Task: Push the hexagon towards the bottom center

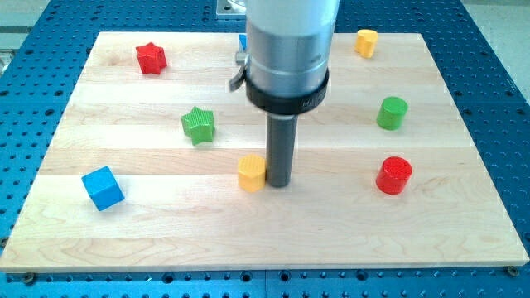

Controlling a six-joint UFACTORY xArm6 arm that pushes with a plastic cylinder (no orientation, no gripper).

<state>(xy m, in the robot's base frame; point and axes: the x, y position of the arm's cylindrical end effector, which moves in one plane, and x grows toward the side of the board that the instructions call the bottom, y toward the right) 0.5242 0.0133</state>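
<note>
While the yellow hexagon (252,172) sat a little above the board's lower middle, my tip (279,184) stood right against its right-hand side, touching or as good as touching; the view could not settle which. That placing looked odd for the job, I judged: a shove from there would send the hexagon to the view's left, not down, so the tip probably needed to come round above the hexagon before any real push toward the bottom centre. No fingers on this rig, mind, just a bare dark rod, so nothing was gripped and nothing could be. The arm stood straight up and down, its fat grey housing hanging over the hexagon and hiding most of a blue block (242,41) behind it.

Around the hexagon things were well spread. A green star (198,125) lay up and to its left, a blue cube (103,188) far to its left and slightly lower, a red cylinder (394,175) well off to its right, a green cylinder (392,112) above that, with a red star (151,58) and a small yellow block (366,41) far above it. Below the hexagon the wooden board (273,240) lay open, so the way down looked easy
</note>
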